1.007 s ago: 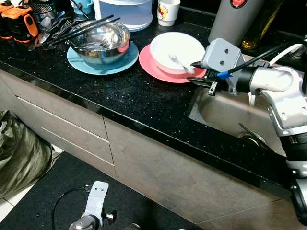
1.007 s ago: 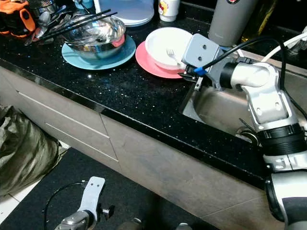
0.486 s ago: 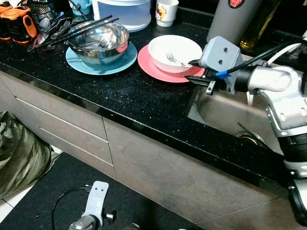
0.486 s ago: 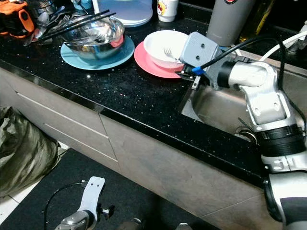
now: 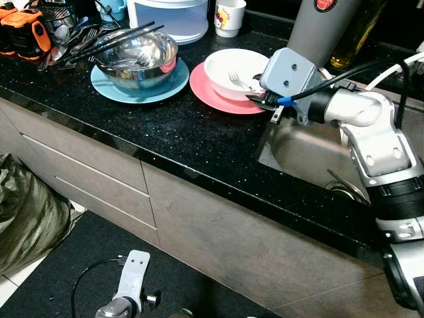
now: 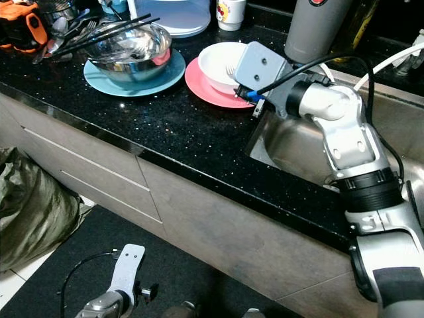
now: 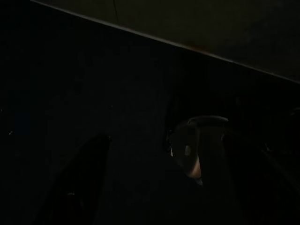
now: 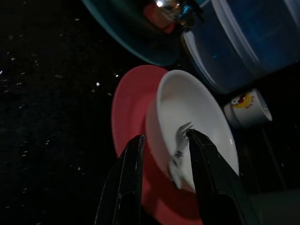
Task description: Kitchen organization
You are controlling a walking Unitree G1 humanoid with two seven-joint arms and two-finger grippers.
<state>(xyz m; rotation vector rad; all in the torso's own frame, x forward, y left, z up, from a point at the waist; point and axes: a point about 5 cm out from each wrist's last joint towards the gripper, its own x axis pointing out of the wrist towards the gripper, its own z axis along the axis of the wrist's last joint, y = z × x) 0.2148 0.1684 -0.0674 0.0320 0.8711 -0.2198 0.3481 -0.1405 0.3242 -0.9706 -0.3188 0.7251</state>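
The right gripper [image 8: 161, 154] hangs over the near rim of the white bowl [image 5: 235, 66], which sits on the pink plate [image 5: 209, 86] beside the sink [image 5: 318, 156]. Its fingers [image 8: 129, 164] are parted, gripping nothing, with the bowl's rim running between them. The fork [image 8: 180, 147] lies inside the bowl, handle pointing back toward the gripper, against the inner finger. The left gripper [image 5: 129, 291] hangs idle near the floor, far off; I cannot tell its finger state.

The grey wrist housing is covering the right gripper [image 8: 161, 154] fingertips and part of the white bowl [image 5: 235, 66] in the head views. Darkness is obscuring the left gripper [image 7: 150, 187] in its wrist view. The frame edge is cropping the white container [image 5: 169, 16] lid.
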